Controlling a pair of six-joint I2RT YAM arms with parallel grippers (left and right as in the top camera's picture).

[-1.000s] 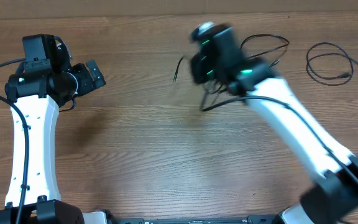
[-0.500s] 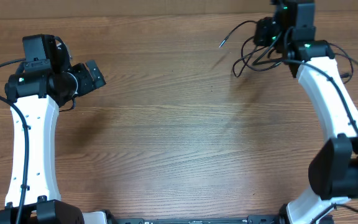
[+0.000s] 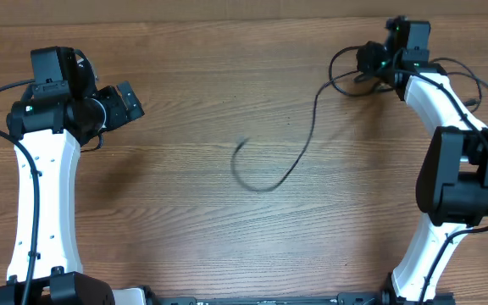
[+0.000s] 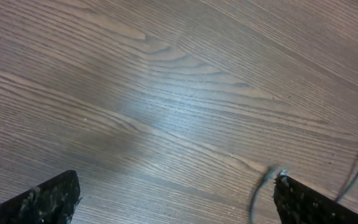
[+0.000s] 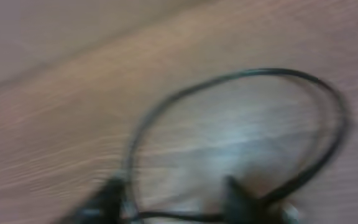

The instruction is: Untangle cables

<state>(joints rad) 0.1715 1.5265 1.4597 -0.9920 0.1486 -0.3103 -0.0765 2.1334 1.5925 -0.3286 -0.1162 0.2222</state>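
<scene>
One thin black cable (image 3: 305, 144) trails from a small tangle of loops (image 3: 342, 74) at the back right down to the table's middle, where its blurred end curls round. A second thin cable (image 3: 467, 68) lies behind the right arm at the far right, mostly hidden. My right gripper (image 3: 365, 61) sits right beside the tangle. In the blurred right wrist view its fingers (image 5: 235, 190) stand apart, with a cable loop (image 5: 241, 78) ahead and a strand crossing low between them. My left gripper (image 3: 130, 102) is wide open over bare wood, with a blurred cable end (image 4: 257, 196) near its right finger (image 4: 316, 202).
The wooden table (image 3: 185, 212) fills the view, and its back edge runs along the top. The white right arm (image 3: 447, 169) stands along the right side and the white left arm (image 3: 45, 186) along the left. Thick black robot leads hang from both.
The right arm swung from the table's middle to the back right carrying the cable bundle. Its jaws have parted, and one long strand has dropped out across the middle. The left arm stayed still.
</scene>
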